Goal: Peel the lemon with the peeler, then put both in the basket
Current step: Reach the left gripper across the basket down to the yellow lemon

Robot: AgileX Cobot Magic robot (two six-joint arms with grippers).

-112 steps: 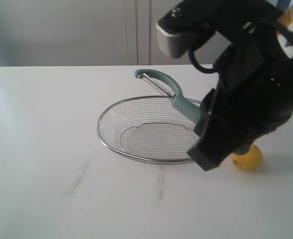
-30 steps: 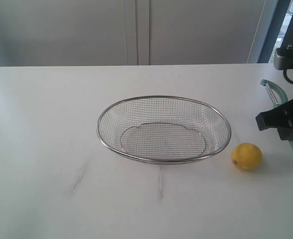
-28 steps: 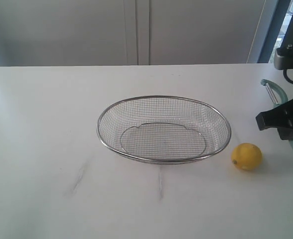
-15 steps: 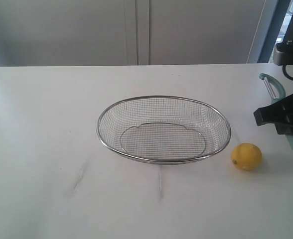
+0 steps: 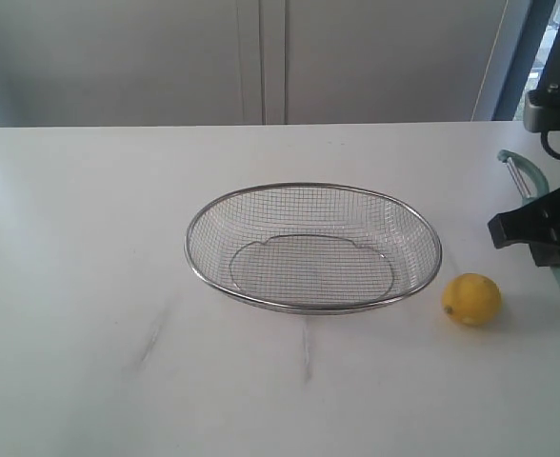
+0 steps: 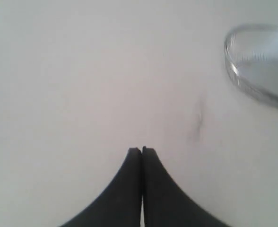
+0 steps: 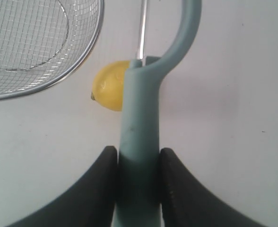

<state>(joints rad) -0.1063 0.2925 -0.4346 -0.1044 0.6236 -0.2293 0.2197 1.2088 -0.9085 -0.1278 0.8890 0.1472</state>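
Right jaws are clamped on the peeler point(image 7: 138, 137); left jaws closed, empty.
Blade is held toward the lemon point(image 5: 471, 299), lower right, likely for peeling.

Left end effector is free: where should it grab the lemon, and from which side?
Probably grip the lemon across its narrow middle, from above: it lies on its side on the table, apart from the basket, nub toward it.

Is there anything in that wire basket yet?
Empty: the basket shows only bare mesh. The lemon lies on the table beside it, and the peeler is clamped in the right gripper.
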